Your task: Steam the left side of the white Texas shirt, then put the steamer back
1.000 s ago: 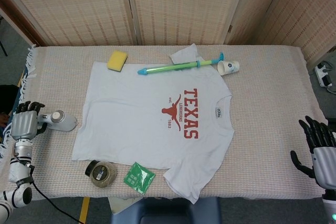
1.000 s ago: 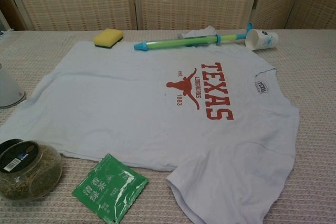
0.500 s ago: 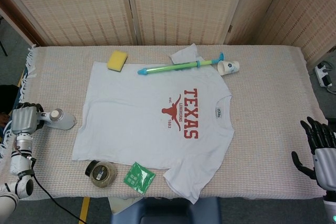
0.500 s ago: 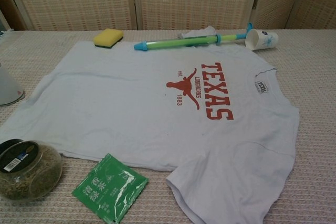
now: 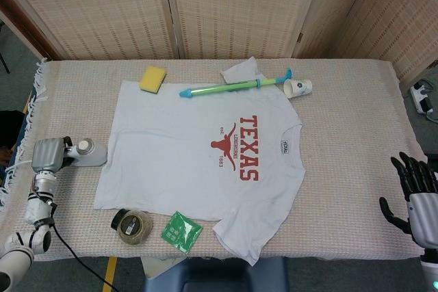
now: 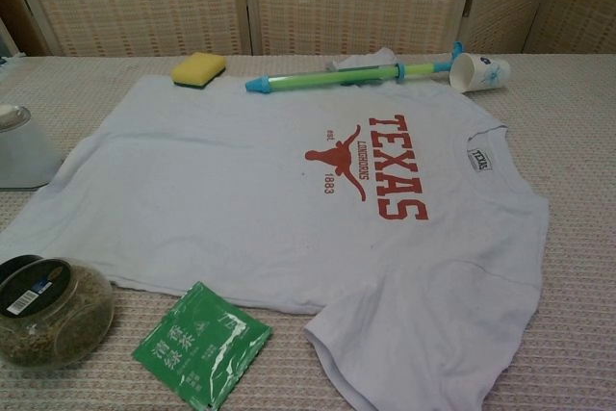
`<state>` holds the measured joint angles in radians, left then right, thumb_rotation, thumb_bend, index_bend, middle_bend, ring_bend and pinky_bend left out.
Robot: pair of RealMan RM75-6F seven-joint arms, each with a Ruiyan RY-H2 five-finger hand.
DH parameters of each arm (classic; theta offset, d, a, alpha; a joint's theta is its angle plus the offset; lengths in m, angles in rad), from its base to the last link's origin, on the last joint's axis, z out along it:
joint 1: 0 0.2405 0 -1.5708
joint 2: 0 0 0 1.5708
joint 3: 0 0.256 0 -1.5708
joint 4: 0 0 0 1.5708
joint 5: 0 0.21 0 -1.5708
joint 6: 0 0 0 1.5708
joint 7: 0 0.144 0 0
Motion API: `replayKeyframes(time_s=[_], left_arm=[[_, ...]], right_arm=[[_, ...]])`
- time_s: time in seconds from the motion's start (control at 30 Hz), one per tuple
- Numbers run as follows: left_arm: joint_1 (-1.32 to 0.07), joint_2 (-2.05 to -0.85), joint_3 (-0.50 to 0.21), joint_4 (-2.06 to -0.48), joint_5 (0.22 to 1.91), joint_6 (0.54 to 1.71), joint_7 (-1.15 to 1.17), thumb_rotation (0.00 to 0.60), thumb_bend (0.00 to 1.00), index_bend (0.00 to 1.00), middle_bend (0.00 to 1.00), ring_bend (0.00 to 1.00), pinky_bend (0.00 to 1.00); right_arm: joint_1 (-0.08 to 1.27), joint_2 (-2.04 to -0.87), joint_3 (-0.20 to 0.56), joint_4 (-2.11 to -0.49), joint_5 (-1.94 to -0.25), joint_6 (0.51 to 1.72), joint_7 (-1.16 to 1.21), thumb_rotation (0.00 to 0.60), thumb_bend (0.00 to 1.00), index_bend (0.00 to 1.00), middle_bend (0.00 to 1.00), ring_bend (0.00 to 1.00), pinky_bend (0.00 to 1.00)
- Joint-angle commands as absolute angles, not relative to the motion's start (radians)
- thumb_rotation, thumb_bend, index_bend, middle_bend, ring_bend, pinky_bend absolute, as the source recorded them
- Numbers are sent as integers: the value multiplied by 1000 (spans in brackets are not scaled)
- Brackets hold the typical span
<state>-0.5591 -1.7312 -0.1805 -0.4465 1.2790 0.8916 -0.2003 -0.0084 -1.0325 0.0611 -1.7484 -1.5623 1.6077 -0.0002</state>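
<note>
The white Texas shirt point(image 5: 185, 162) lies flat in the middle of the table, its red print facing right; the chest view shows the shirt point(image 6: 231, 199) too. My left hand point(image 5: 46, 156) grips the handle of the white steamer point(image 5: 87, 153) at the table's left edge. The steamer's head sits just off the shirt's left hem. In the chest view the steamer point(image 6: 21, 148) shows without my left hand, at the far left beside the hem. My right hand point(image 5: 413, 195) hovers off the table's right front corner, fingers spread and holding nothing.
A yellow sponge point(image 5: 153, 78), a green and blue tube point(image 5: 236, 86) and a paper cup point(image 5: 298, 87) lie along the shirt's far edge. A jar point(image 5: 132, 226) and a green packet point(image 5: 181, 230) sit at the front. The steamer's cable point(image 5: 68, 254) trails off the table's left edge.
My left hand has carried the steamer to the right, closer to the shirt's left hem, so more of it shows in the chest view. The right hand has barely moved.
</note>
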Motion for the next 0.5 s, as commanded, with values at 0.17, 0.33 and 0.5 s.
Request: replayKeyframes(time_s=[0.17, 0.33, 0.5], left_arm=[[-572, -1719, -166, -470, 1318, 903, -325, 600, 555, 774, 899, 756, 721], [-577, -1707, -179, -491, 1324, 944, -375, 600, 639, 749, 908, 791, 771], [-581, -1691, -199, -532, 1320, 978, -426, 600, 666, 742, 938, 828, 804]], right_arm=[[-10, -1031, 62, -1752, -1561, 1608, -3, 596, 362, 0, 0, 0, 15], [-5, -1030, 63, -1759, -1566, 1602, -11, 594, 362, 0, 0, 0, 15], [4, -1032, 62, -1764, -1570, 1588, -20, 593, 362, 0, 0, 0, 15]])
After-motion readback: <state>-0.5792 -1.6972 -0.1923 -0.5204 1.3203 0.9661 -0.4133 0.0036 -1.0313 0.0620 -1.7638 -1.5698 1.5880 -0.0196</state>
